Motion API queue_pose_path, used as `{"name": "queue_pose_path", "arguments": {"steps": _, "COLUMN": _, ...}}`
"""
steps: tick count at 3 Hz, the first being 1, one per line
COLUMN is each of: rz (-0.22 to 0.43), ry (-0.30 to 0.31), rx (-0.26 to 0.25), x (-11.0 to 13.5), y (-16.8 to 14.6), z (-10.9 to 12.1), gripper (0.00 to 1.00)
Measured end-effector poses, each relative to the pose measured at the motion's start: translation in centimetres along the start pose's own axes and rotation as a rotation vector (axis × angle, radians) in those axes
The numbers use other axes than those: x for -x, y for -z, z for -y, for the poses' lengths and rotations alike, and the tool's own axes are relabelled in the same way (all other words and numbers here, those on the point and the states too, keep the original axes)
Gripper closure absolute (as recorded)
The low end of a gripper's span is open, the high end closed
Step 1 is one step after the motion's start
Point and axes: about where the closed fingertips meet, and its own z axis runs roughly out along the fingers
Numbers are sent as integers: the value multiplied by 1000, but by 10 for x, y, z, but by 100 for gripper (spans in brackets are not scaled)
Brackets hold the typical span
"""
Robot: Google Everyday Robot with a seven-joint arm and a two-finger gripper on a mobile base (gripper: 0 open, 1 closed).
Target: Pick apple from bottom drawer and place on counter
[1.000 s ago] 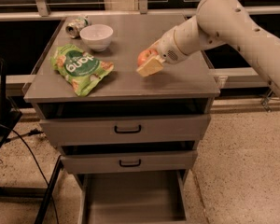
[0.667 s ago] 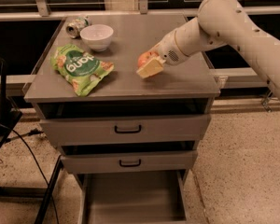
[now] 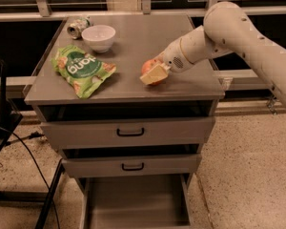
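The apple [image 3: 149,67], red-orange, is on or just above the counter [image 3: 133,37], right of its middle and towards the front edge. My gripper [image 3: 153,73] comes in from the right and is shut on the apple, with one cream finger [image 3: 152,74] across its front. The bottom drawer [image 3: 136,202] is pulled out at the foot of the cabinet and its grey inside shows nothing in it.
A white bowl [image 3: 98,36] and a tipped can [image 3: 78,26] stand at the counter's back left. A green snack bag [image 3: 83,69] lies at the front left. The two upper drawers [image 3: 128,133] with black handles are slightly ajar. Cables lie on the floor at left.
My gripper has lowered the apple a little toward the counter's front edge. Nothing else moved.
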Motion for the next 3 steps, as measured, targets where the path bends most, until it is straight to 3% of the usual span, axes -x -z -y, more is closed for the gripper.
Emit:
{"name": "queue_pose_path", "arguments": {"steps": 1, "rz": 0, "ry": 0, "rx": 0, "x": 2, "y": 2, "z": 0, "gripper": 100}}
{"name": "queue_pose_path", "arguments": {"steps": 2, "rz": 0, "ry": 0, "rx": 0, "x": 2, "y": 2, "z": 0, "gripper": 84}}
{"name": "queue_pose_path", "arguments": {"steps": 3, "rz": 0, "ry": 0, "rx": 0, "x": 2, "y": 2, "z": 0, "gripper": 61}}
